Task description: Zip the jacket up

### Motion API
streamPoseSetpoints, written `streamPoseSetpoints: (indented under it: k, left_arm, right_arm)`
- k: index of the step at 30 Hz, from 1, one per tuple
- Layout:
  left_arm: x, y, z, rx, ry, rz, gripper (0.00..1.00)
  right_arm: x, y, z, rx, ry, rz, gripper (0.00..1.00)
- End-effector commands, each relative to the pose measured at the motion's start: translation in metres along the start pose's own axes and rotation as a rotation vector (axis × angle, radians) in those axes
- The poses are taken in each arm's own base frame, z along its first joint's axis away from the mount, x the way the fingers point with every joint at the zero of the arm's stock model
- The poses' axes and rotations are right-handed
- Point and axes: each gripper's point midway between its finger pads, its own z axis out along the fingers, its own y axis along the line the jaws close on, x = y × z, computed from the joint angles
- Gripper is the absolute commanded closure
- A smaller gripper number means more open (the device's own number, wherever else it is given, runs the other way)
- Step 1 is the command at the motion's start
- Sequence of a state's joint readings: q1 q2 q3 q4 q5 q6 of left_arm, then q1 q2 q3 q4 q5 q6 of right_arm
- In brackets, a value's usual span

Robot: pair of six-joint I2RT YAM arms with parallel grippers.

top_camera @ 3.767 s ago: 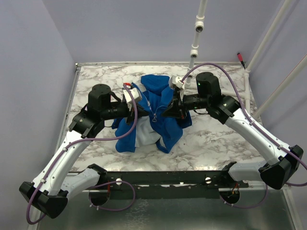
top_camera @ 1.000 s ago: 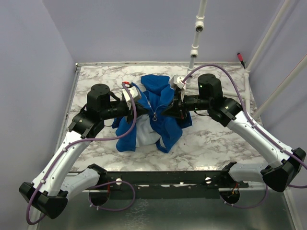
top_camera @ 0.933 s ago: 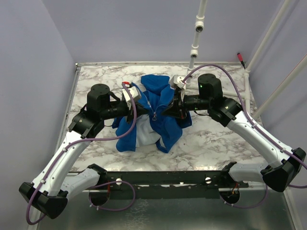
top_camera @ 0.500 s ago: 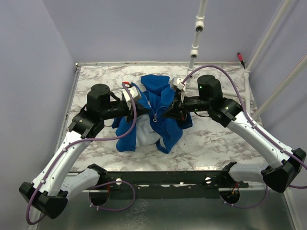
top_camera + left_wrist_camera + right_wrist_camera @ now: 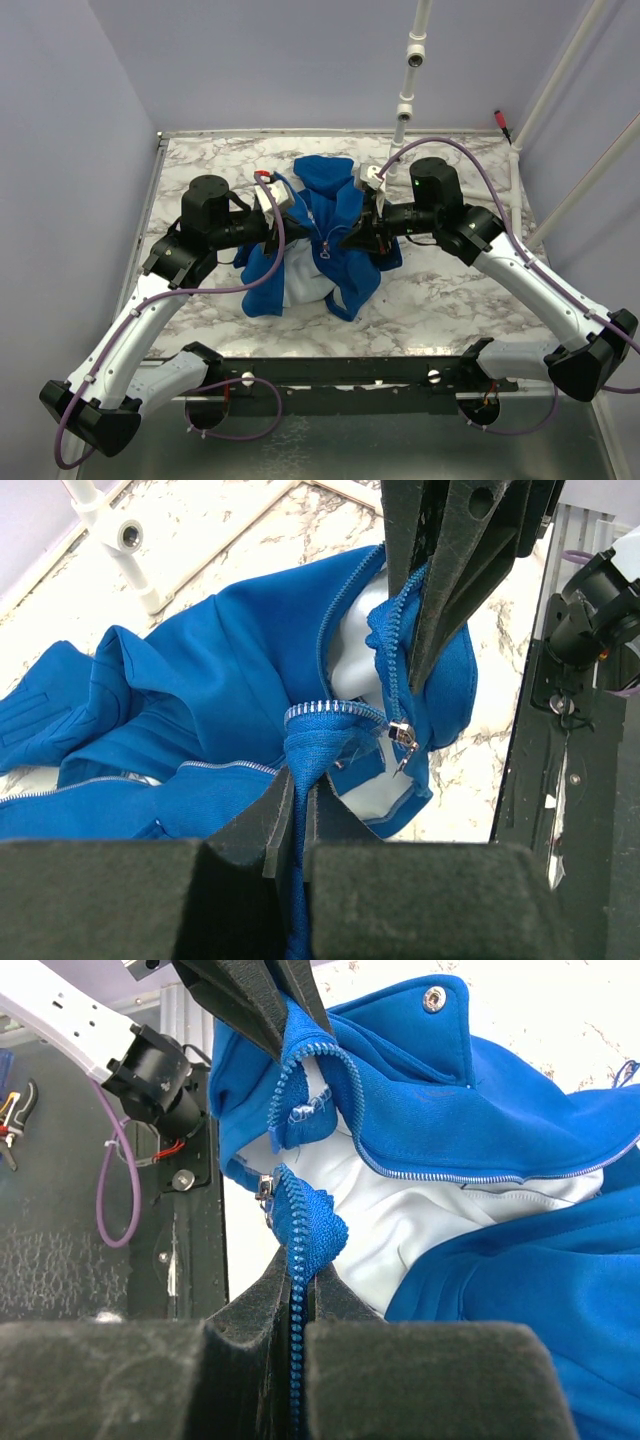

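Jacket [image 5: 320,235] sits bunched on the counter [image 5: 450,290], pulled up between the arms. Left fingers [image 5: 255,830] pinch one zipper edge, right fingers [image 5: 260,1300] pinch the other, and the slider [image 5: 402,738] dangles between. An uneven tug could slip the thin tape free.

A royal-blue jacket [image 5: 335,212] sits bunched in the middle of a marble tabletop [image 5: 450,290]. The left gripper [image 5: 277,230] and right gripper [image 5: 350,238] reach in from opposite sides, each clamped on its fabric. Pale lining [image 5: 300,290] shows at its near edge.
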State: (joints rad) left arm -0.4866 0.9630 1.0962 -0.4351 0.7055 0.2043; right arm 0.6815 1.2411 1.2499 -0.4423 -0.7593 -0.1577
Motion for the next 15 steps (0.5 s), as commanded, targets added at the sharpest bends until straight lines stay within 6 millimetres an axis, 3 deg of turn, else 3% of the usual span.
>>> streamPoseSetpoints:
  k: [1,15]
  left_arm:
    - [-0.0051,0.003,-0.0019,-0.022,-0.024,0.042,1.0]
    - [-0.0002,0.006,-0.0024,-0.04,-0.015,0.056,1.0]
  right_arm:
    - [-0.0201,0.0098,0.0014,-0.053,-0.051,-0.037,0.99]
    - [-0.0254,0.0096,0.0032,-0.063,-0.06,-0.04,0.99]
